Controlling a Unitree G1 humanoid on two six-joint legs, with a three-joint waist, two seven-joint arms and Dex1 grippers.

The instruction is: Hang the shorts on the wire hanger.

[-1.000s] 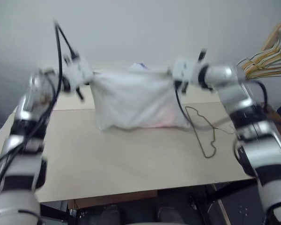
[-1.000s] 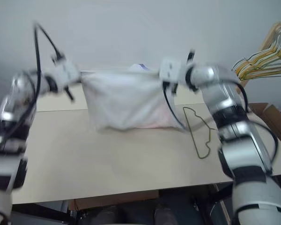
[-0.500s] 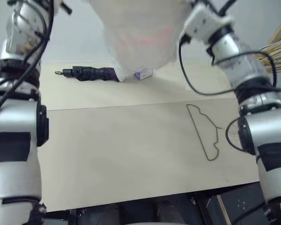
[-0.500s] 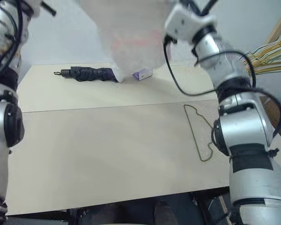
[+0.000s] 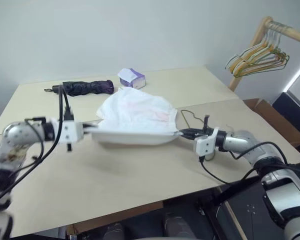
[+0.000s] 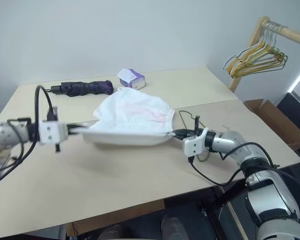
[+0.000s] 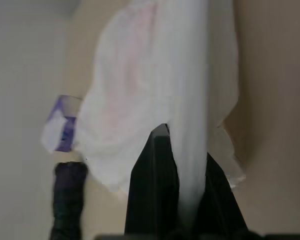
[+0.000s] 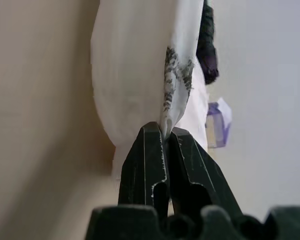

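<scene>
Both fingers point(image 8: 157, 150) pinch the shorts point(image 5: 135, 117), now lowered from high onto the worktop point(image 5: 140, 175), beside the wire hanger point(image 6: 192, 120).

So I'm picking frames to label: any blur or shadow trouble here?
Both eye views are sharp except for the blurred left gripper, with a soft shadow under the shorts; the left wrist view is soft throughout; in the right wrist view the close black fingers are sharp and the purple box behind is blurred.

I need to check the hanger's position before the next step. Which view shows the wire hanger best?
The right eye view: the wire hanger lies beside the shorts, partly behind the right gripper. The left eye view shows the same. The wrist views show shorts, not the hanger.
</scene>
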